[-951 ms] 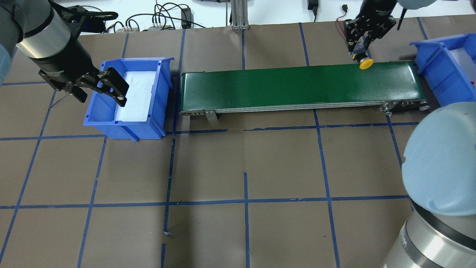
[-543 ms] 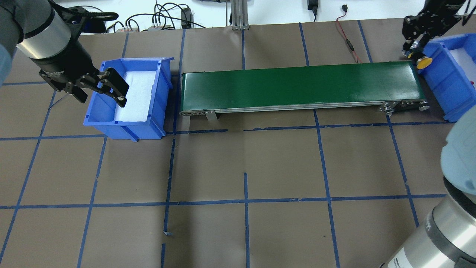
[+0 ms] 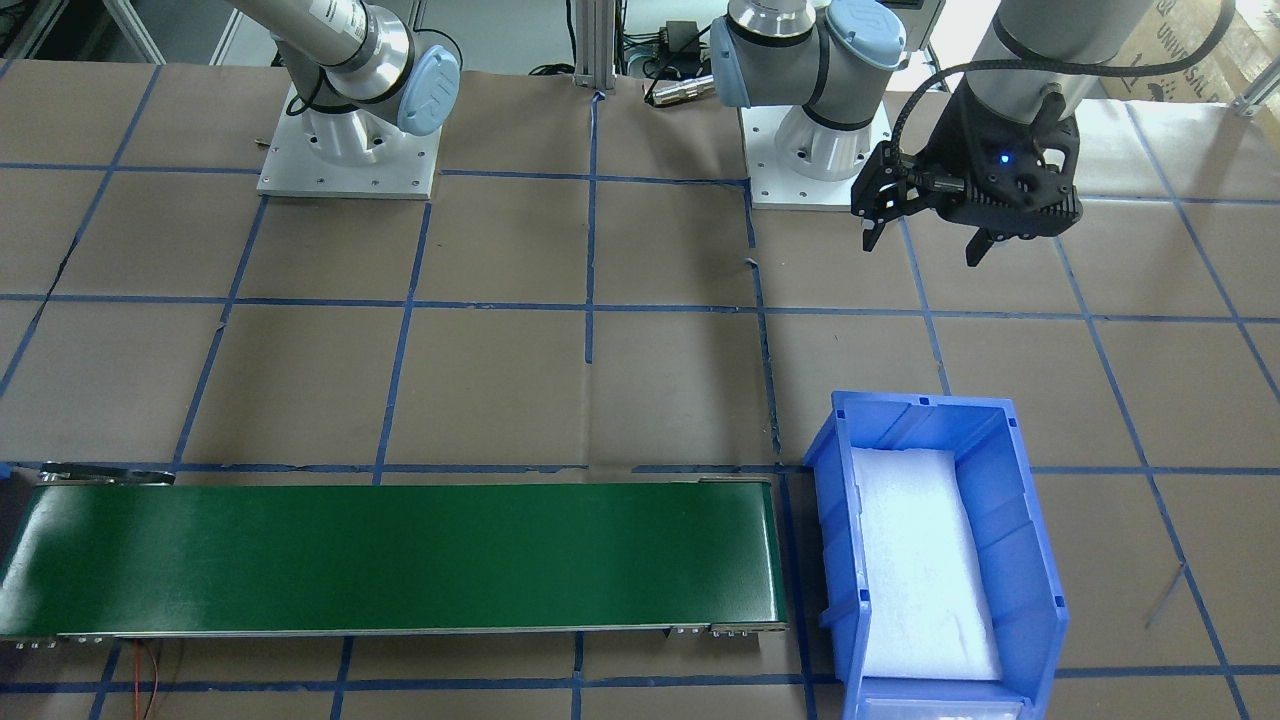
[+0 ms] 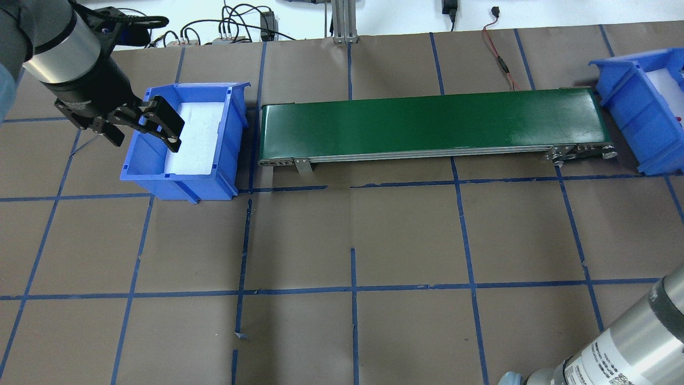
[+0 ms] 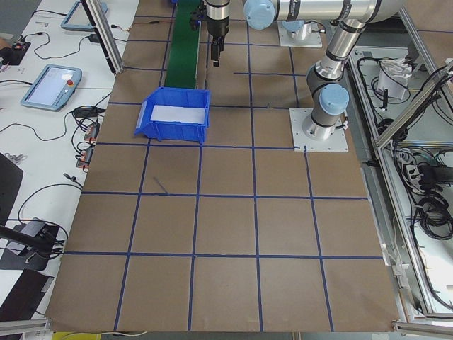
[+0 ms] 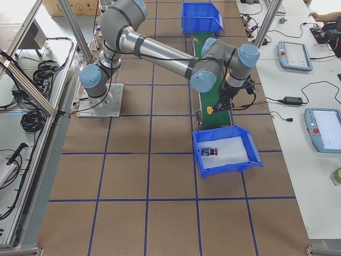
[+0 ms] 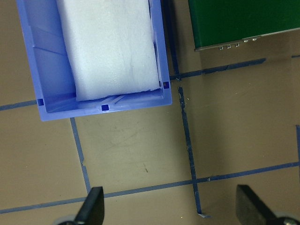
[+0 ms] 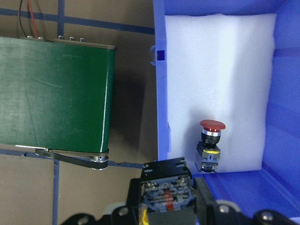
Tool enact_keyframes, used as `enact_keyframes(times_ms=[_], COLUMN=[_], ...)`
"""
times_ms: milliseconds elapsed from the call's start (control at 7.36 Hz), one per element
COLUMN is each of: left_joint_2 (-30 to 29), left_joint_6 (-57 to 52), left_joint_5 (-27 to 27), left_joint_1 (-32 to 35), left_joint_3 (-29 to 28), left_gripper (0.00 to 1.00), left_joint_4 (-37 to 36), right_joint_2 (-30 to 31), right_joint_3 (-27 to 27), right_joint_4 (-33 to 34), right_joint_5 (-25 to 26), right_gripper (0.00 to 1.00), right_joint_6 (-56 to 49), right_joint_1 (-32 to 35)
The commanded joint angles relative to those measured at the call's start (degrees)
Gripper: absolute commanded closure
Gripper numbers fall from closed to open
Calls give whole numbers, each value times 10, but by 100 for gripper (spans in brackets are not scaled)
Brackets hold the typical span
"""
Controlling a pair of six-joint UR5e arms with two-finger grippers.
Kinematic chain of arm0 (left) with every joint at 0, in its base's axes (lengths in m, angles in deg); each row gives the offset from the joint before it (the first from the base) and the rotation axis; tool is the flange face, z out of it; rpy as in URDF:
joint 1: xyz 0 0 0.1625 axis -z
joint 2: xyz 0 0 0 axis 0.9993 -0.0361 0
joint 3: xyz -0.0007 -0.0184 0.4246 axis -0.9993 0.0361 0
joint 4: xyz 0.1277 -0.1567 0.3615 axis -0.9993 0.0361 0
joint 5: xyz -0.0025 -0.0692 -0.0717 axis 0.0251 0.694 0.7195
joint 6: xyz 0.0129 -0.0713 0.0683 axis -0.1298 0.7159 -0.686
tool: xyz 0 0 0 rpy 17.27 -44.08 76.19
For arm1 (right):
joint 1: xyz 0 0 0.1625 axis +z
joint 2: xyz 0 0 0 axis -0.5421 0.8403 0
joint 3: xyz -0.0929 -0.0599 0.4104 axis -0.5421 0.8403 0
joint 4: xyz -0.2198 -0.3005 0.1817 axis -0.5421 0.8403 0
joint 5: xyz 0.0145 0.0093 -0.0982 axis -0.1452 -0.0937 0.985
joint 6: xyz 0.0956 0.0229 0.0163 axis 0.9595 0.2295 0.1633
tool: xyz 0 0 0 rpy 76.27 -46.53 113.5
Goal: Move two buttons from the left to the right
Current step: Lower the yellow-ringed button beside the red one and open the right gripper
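Right gripper (image 8: 168,206): clamping the yellow button (image 8: 165,187) by its contact block, terminals facing the wrist camera, and hanging past the end of the conveyor (image 8: 56,93), over the right bin's near wall as I am reading the wrist view. Red button (image 8: 211,140): lying on the white foam (image 8: 234,70) inside that bin, near one short end, about midway across. Left gripper (image 3: 922,240): jaws standing wide apart, gripping nothing, hovering near the left bin (image 4: 181,184), which is showing only foam. Hazards I am logging: letting go too soon would be dropping the yellow button onto the bin's rim or into the gap between belt and bin; letting go midway across near that short end would be landing it on the red button; a high release risks it bouncing off the foam. Clearances I am noting: foam beyond the red button is lying open, the belt is running bare, and the bin's walls are the only edges crowding the descent.
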Motion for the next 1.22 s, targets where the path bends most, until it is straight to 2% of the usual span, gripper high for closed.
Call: enact_keyframes(times_ms=[0, 408, 815, 1087], left_joint_2=[7, 7, 5, 5], left_joint_6=[0, 0, 0, 1], left_joint_5=[-1, -2, -2, -2], left_joint_1=[1, 1, 0, 0], left_joint_3=[-1, 0, 1, 1], left_gripper=[0, 0, 0, 0], left_joint_4=[2, 5, 1, 1], right_joint_2=[-78, -161, -212, -227], right_joint_3=[106, 168, 168, 169], right_joint_4=[-24, -18, 18, 19], right_joint_5=[1, -6, -19, -18], right_gripper=[92, 92, 91, 91], right_joint_6=[-4, -5, -5, -6], right_joint_1=[-13, -14, -13, -14])
